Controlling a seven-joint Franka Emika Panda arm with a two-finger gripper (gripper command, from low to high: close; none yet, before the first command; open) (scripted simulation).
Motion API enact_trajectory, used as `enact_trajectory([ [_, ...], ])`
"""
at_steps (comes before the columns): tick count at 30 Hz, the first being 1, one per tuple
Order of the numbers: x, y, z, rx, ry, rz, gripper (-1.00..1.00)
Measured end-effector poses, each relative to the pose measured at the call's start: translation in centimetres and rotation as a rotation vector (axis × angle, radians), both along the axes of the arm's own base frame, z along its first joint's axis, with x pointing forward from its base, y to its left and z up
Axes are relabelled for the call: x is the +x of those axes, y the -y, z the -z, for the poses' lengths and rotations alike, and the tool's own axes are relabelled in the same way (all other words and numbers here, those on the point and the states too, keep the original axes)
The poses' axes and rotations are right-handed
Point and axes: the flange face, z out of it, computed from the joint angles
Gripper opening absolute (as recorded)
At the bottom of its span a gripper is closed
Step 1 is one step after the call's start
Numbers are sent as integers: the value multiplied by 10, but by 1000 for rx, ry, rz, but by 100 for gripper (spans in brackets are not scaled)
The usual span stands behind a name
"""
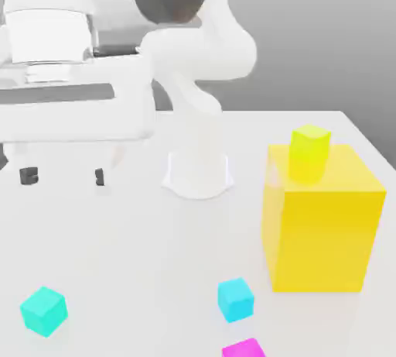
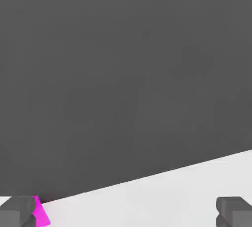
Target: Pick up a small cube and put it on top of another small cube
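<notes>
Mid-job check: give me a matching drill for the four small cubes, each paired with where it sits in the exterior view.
Things:
1. turquoise cube
2. sky-cyan cube
3. magenta cube
4. yellow-green cube

Places:
A. on top of the big yellow block
B. on the table, at the picture's bottom edge
C. on the table, toward the exterior view's left, apart from the others
D. on the table, in front of the block's near left corner

Pairs: 1-C, 2-D, 3-B, 4-A
</notes>
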Motion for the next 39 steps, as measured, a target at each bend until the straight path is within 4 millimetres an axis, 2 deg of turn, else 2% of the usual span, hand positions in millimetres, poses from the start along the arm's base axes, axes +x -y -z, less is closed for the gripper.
enact_trajectory([
  [2,-6,20,36,3,-52,38,0],
  [5,-18,39,89,2,-131,77,0],
  [9,-46,67,155,-9,-238,135,0],
  [14,-55,76,224,-16,-268,151,0],
  [15,-56,76,234,-15,-269,152,-100],
  [21,-56,76,238,-14,-270,152,-100],
  [23,-55,76,224,-16,-269,151,-100],
  [26,-55,76,188,-15,-269,151,-100],
  [27,-52,70,178,-14,-270,137,-100],
  [30,-18,16,167,-18,-272,12,-100],
  [35,28,-96,149,-43,-271,-224,-100],
  [39,45,-192,130,-78,-261,-409,-100],
])
